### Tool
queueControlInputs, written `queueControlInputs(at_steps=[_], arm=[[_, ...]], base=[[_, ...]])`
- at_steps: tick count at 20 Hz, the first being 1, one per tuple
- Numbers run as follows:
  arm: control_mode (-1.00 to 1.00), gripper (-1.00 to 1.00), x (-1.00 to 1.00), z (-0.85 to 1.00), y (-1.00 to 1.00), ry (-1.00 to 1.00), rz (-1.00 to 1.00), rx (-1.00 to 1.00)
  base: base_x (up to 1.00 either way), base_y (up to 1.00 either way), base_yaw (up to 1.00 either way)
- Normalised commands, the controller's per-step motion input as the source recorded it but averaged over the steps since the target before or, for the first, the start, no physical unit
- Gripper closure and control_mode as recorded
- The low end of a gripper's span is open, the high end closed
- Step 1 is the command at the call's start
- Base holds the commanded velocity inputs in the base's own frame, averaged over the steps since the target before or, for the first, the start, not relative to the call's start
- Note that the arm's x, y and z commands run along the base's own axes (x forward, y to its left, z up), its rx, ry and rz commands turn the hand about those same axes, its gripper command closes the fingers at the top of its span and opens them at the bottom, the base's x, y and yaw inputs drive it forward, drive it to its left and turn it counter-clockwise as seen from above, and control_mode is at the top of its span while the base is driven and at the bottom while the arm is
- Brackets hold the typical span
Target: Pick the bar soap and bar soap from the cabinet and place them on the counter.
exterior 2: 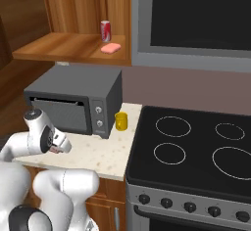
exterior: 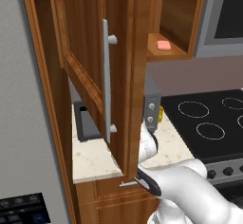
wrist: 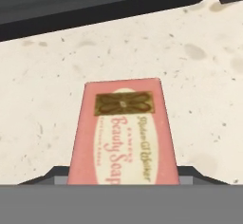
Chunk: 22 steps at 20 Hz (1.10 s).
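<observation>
A soap (wrist: 122,135) lies on the counter (wrist: 199,76) between the gripper's spread jaws; the base views show another soap (exterior 2: 111,48) on the cabinet (exterior 2: 68,44) shelf.

Salmon-pink bar soap (wrist: 122,137) on beige-speckled counter (wrist: 199,66).

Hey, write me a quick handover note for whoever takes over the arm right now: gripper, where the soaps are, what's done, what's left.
Gripper: low over the counter in front of the microwave; one bar soap sits between its fingers, whether gripped or just released is unclear.
Second bar soap: on the open cabinet shelf, beside a red can.
Done: first soap brought down to the counter.
Left: let go and back off if needed, then fetch the shelf soap and set it on the counter.
</observation>
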Motion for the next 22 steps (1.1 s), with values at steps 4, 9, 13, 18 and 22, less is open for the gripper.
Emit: queueControlInputs(at_steps=[4,9,13,18,22], arm=[[-1.00,1.00,0.29,-0.38,0.07,0.04,0.00,0.00],[-1.00,1.00,0.27,-0.39,0.09,0.02,0.00,0.00],[-1.00,1.00,0.26,-0.32,0.12,0.02,0.00,0.00],[-1.00,-1.00,0.27,-0.33,0.12,0.02,0.00,0.00],[-1.00,-1.00,0.23,-0.25,0.07,0.03,0.00,0.00]], base=[[0.00,0.00,0.00],[0.00,0.00,0.00],[0.00,0.00,0.00],[0.00,0.00,0.00],[0.00,0.00,0.00]])
